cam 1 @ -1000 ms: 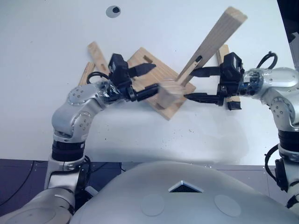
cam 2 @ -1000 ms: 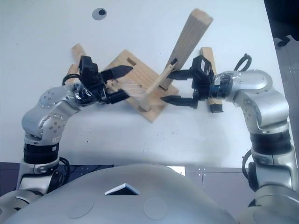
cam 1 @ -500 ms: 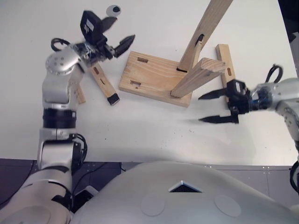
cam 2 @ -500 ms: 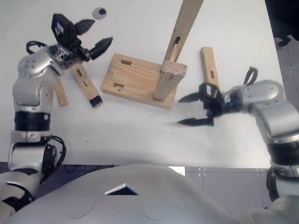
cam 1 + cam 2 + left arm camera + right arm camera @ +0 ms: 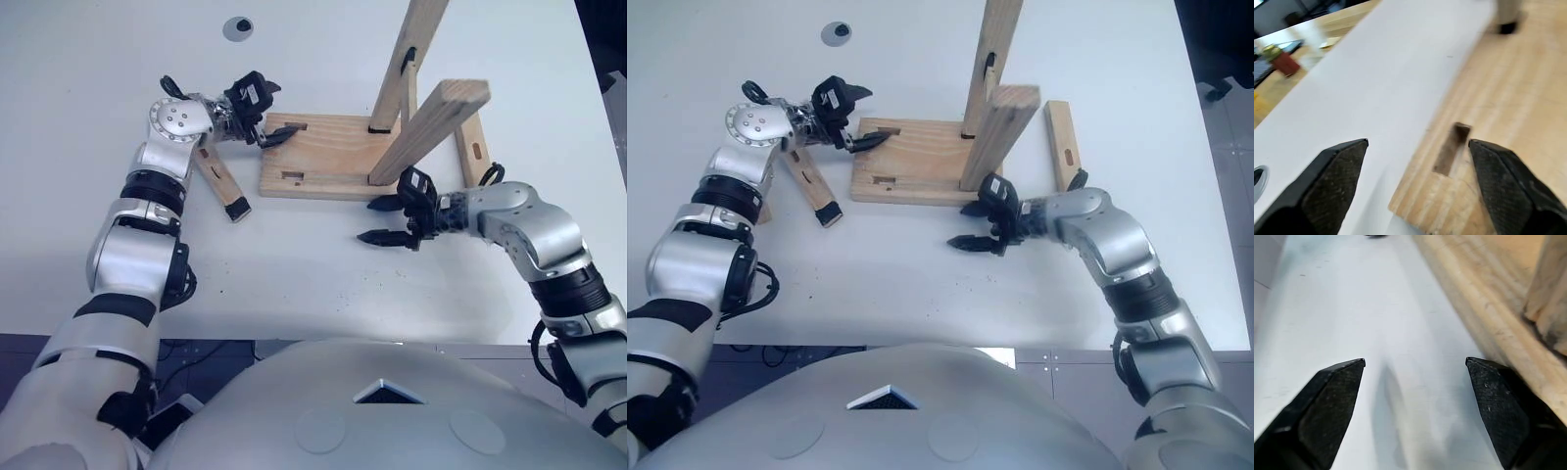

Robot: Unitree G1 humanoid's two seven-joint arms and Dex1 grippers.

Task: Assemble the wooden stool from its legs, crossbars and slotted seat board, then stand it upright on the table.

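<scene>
Wooden seat board point(image 5: 323, 157) lies flat toward the far edge of the surface point(image 5: 294, 264), with a far leg point(image 5: 409, 54) and a near leg point(image 5: 431, 122) standing at its right end and the slots point(image 5: 291, 176) at its left end unfilled. My left hand point(image 5: 272, 113), fingers spread and holding nothing, hovers over that left end. A loose leg point(image 5: 220, 181) lies just beside it toward the surface's left edge, its long axis slanting far-left to near-right, so I judge this arm the nearer one. My right hand point(image 5: 370, 221) is open and empty too, at the board's near edge, with a second loose leg point(image 5: 474, 157) beyond it toward the right edge.
</scene>
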